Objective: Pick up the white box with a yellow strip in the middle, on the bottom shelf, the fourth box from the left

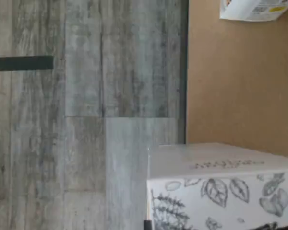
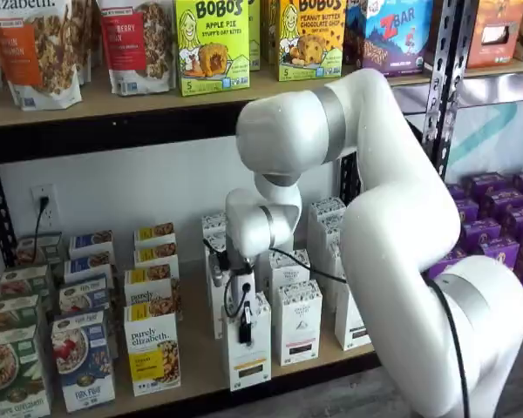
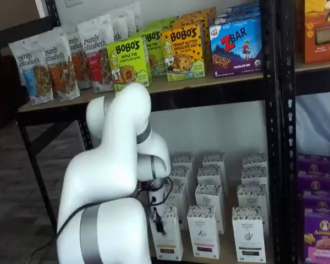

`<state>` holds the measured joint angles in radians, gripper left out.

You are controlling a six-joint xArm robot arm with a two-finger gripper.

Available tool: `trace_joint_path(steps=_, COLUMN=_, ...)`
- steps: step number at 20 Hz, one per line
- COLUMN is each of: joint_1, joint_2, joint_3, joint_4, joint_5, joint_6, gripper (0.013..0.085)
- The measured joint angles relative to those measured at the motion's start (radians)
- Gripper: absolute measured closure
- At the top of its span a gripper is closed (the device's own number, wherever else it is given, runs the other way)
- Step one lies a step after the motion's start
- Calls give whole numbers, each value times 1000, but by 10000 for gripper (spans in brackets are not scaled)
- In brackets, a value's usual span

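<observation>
The white box [image 2: 253, 361] stands at the front of the bottom shelf [image 2: 200, 370], a little ahead of its row, with a yellowish strip low on its front [image 3: 166, 250]. My gripper [image 2: 244, 324] comes down from the white arm onto its top, and a black finger lies against its front face; the gripper is shut on the white box. It also shows in a shelf view [image 3: 160, 223] at the box's upper left. In the wrist view the box's leaf-printed top [image 1: 221, 191] is close up, over the tan shelf board [image 1: 240, 86] and past its dark front rail.
More white cartons [image 2: 298, 322] stand right of and behind the held box. A purely elizabeth box [image 2: 152, 348] is to its left and purple boxes [image 2: 492, 235] are far right. A black upright [image 2: 444, 78] and the upper shelf of Bobo's boxes [image 2: 211, 43] are above. Grey plank floor [image 1: 86, 120] lies below.
</observation>
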<state>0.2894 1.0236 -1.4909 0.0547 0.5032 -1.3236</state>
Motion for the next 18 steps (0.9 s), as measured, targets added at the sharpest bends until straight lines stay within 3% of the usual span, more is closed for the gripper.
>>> trace_joint_path(steps=18, joint_1=24, joint_2=-246, joint_3=350, joint_4=-23, joint_5=-104, joint_6=43, gripper=450)
